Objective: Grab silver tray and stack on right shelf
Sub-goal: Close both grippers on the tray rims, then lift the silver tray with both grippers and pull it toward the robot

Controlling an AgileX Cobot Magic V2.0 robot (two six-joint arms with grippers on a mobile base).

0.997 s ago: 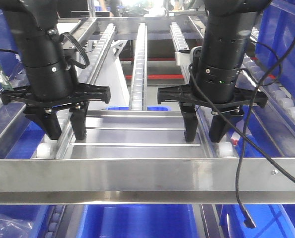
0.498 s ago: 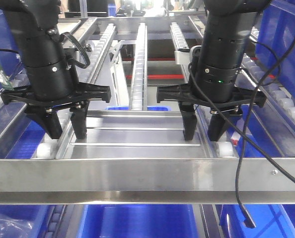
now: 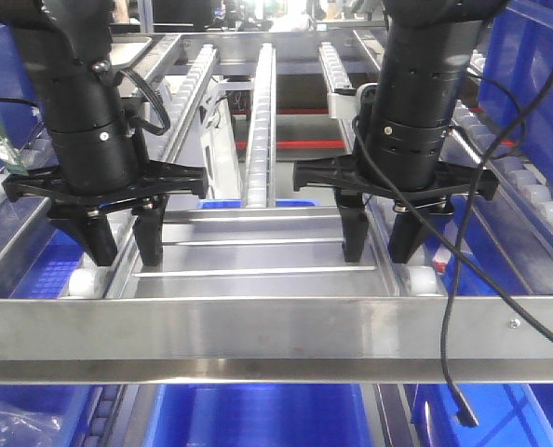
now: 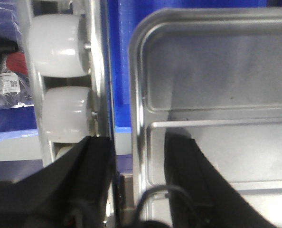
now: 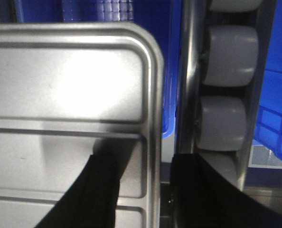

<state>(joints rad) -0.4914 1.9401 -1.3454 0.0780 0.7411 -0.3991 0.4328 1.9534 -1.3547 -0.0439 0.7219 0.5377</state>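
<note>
The silver tray lies flat on the right shelf, just behind its flat front bar, between the roller rails. My left gripper is open and straddles the tray's left rim, one finger inside the tray and one outside by the white rollers. In the left wrist view the tray rim runs between the parted fingers of the gripper. My right gripper is open and straddles the right rim the same way. The right wrist view shows the tray, the gripper and the rollers.
A middle roller rail runs back from the tray. Blue bins sit below the shelf and at both sides. A black cable hangs from the right arm in front of the bar. Neighbouring roller lanes flank both sides.
The left and right grippers have stayed at the same height. Both stay open around the tray's rims. The tray has turned slightly, its left end a little nearer the front.
</note>
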